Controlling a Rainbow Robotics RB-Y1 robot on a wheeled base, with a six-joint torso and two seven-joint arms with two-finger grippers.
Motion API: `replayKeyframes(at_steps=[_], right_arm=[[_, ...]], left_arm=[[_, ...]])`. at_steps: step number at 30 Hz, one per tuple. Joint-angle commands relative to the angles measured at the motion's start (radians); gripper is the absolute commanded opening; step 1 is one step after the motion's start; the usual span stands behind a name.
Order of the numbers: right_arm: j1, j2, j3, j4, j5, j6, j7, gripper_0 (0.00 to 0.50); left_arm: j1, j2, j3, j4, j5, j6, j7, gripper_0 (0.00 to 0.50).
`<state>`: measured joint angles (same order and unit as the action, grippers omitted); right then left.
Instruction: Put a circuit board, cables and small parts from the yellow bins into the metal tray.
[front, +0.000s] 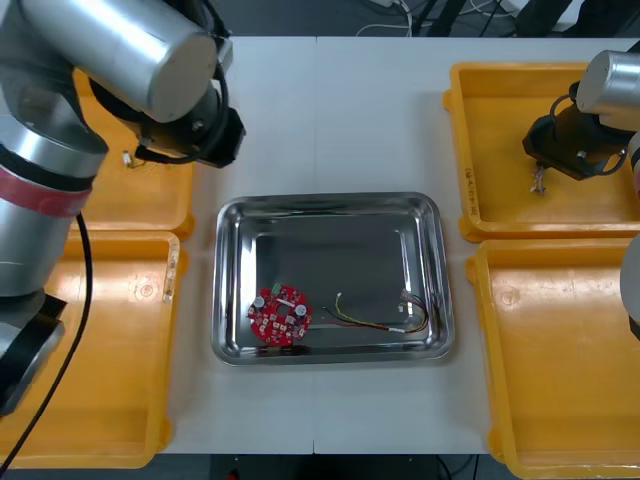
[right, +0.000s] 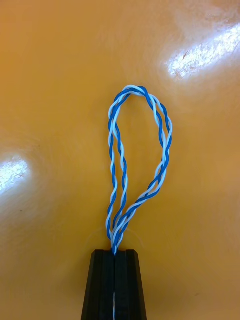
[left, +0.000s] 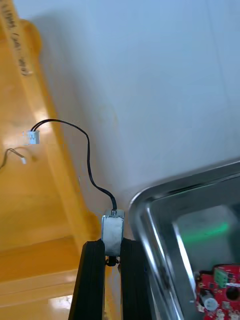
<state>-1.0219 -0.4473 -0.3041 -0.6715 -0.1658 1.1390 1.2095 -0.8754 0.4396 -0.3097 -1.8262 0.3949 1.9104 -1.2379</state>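
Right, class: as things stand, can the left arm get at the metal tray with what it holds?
Probably yes: the left gripper, shut on a small metal part, is beside the metal tray's corner with nothing between, and that corner's floor looks bare.

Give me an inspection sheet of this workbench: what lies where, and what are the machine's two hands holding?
Surface: light table, metal tray at its middle, yellow bins at both sides.
Job's things: the tray holds a red circuit board and a red and yellow cable.
Clutter: nothing seen.
Hands: left hand shut on a small metal part, above a bin's rim beside the tray's corner; right hand shut on a twisted blue and white cable, over the far right bin.
Cables: a black cable runs from the metal part to a white plug.
Surroundings: dark floor beyond the far edge.
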Motion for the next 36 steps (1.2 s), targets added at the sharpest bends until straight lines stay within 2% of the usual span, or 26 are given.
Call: replayKeyframes(at_steps=[1,5,11,16,19,25,30,36], right_arm=[[0.022,0.013,0.023,-0.086,0.022,0.036,0.028,0.0],[0.022,0.013,0.022,-0.165,0.032,0.119,0.041,0.0],[0.022,0.012,0.014,-0.286,0.035,0.272,0.053,0.0],[0.023,0.013,0.006,-0.381,0.028,0.401,0.061,0.0],[0.022,0.013,0.002,-0.447,0.023,0.498,0.067,0.0],[0.022,0.013,0.0,-0.553,0.009,0.642,0.068,0.0],[0.022,0.013,0.003,-0.646,-0.023,0.769,0.074,0.0],[0.023,0.013,0.011,-0.75,-0.093,0.781,0.084,0.0]], left_arm=[[0.009,-0.075,-0.088,-0.035,-0.047,0.009,0.072,0.0],[0.046,-0.104,-0.155,-0.036,-0.073,-0.007,0.147,0.0],[0.098,-0.104,-0.235,-0.031,-0.074,-0.059,0.245,0.0],[0.118,-0.104,-0.278,0.016,-0.06,-0.108,0.348,0.0],[0.13,-0.104,-0.305,0.076,-0.067,-0.182,0.411,0.0],[0.151,-0.104,-0.325,0.157,-0.096,-0.286,0.417,0.0],[0.156,-0.102,-0.339,0.194,-0.1,-0.304,0.416,0.0],[0.173,-0.088,-0.356,0.194,-0.1,-0.317,0.417,0.0]])
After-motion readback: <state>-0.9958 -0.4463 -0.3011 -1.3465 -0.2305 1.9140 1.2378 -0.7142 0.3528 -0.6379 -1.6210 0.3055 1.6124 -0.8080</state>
